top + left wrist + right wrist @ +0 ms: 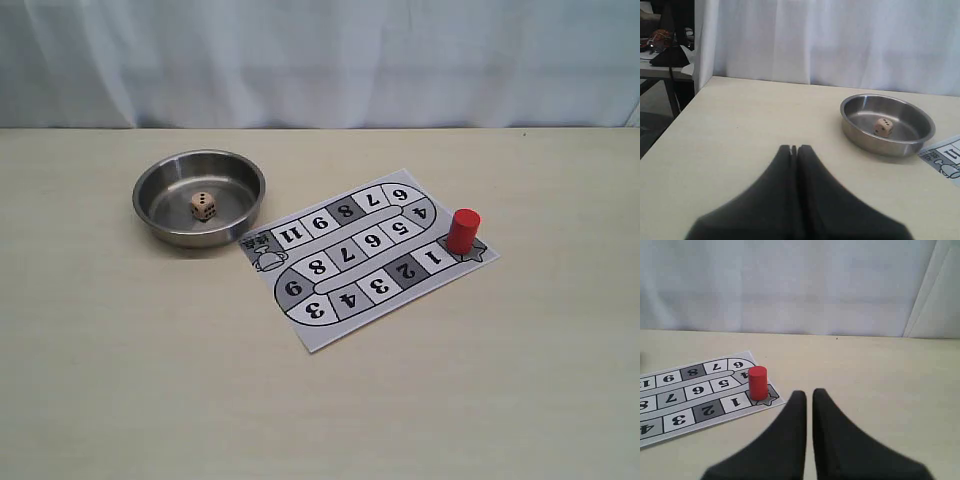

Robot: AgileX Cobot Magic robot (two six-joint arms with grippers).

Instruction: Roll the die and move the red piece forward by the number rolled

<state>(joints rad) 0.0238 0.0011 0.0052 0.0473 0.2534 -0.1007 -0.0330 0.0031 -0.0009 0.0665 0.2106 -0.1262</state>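
left pincer (794,148) hangs over bare table (120,350) with its fingers pressed together and nothing between them. right pincer (809,392) shows a narrow slit between its fingers and is likewise empty. neither arm appears in the exterior view.

the die (203,205) lies inside the steel dish (200,236), near its middle, well apart from the left pincer. the red piece (463,230) stands upright on the star square (478,252) at the board's (375,240) edge, just beside square 1.

the risks look plain enough. the die is small and hard, so a grip off its centre could squirt it against the dish wall. the rim is low, and a lively throw might bounce the die out onto the board. the piece is tall for its width, so a sideways nudge could topple it. the paper board may slide under a dragged piece, spoiling the count.
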